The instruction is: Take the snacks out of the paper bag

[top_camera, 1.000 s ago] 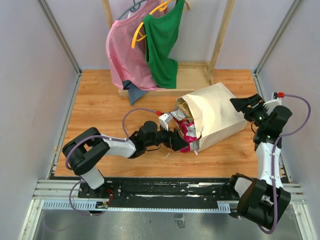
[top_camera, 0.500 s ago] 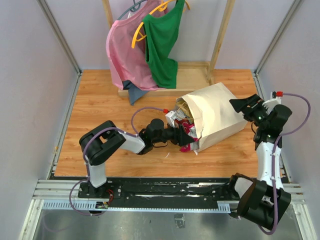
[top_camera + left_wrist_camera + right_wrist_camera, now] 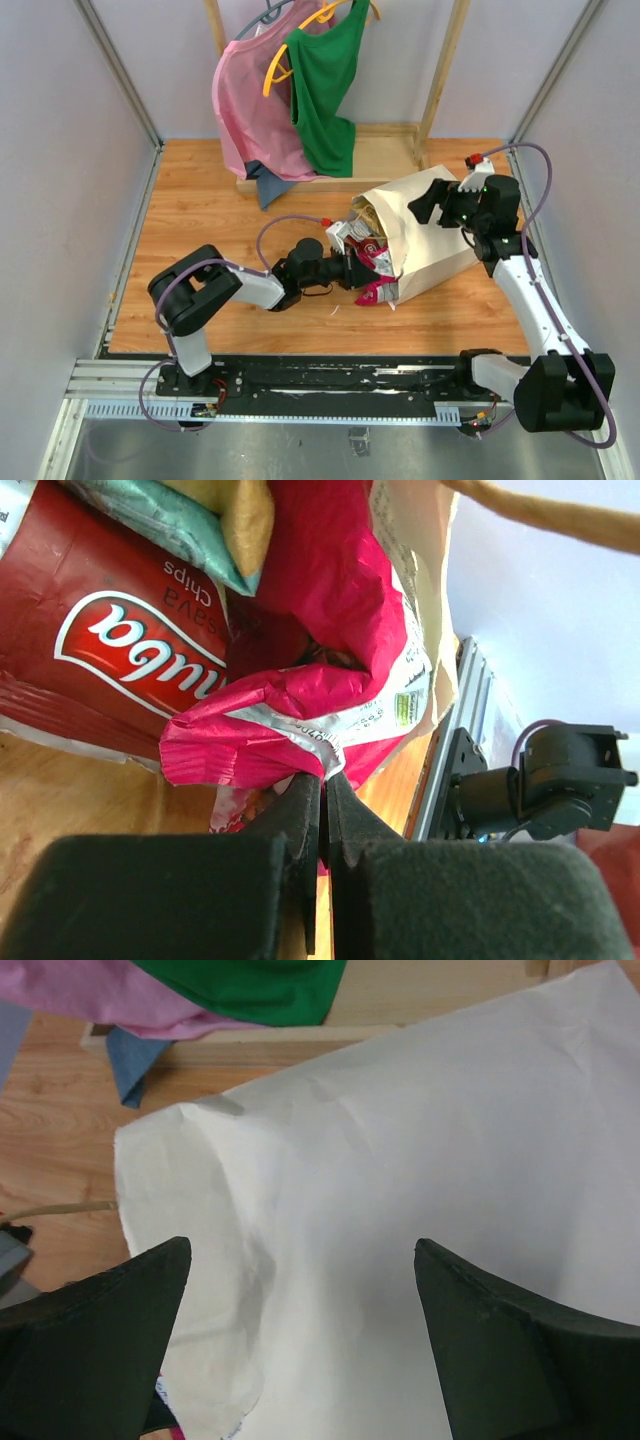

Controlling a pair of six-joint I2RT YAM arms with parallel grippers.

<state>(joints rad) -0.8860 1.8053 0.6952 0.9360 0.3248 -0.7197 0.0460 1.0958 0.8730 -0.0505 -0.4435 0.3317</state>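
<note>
One pink packet point(image 3: 250, 745) in left gripper point(image 3: 323, 792)

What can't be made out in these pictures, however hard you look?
- Top view: how many snacks lie deeper in the paper bag; its wall covers them.
- Left wrist view: the full shape of the red packet, cut off by the left edge; the print on the pink packet pinched by the left gripper, too small and creased.
- Right wrist view: whether the open right gripper touches the bag; no contact point shows.
</note>
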